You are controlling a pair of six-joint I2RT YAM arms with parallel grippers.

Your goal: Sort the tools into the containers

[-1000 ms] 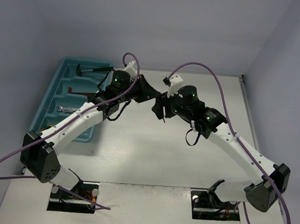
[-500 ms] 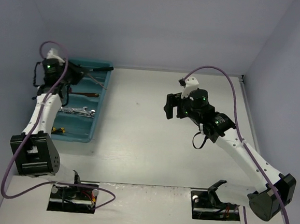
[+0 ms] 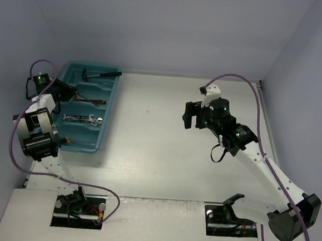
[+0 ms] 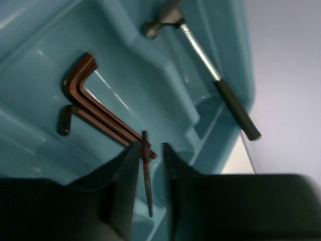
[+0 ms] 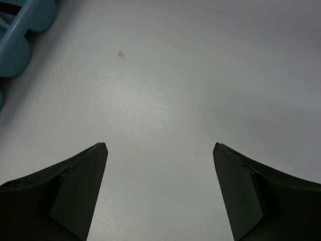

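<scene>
Releasing thin reddish-brown tool [image 4: 147, 187], left gripper [image 4: 150, 146] over tray [image 4: 161, 86].

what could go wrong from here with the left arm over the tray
1. The thin reddish-brown tool stands between the fingers of the left pincer, close to one finger with a gap to the other. It may slip out before it is aimed.
2. It hangs near the raised divider beside the hammer. Released here, it might bounce into the hammer's compartment of the tray instead of joining the other reddish-brown tools.
</scene>
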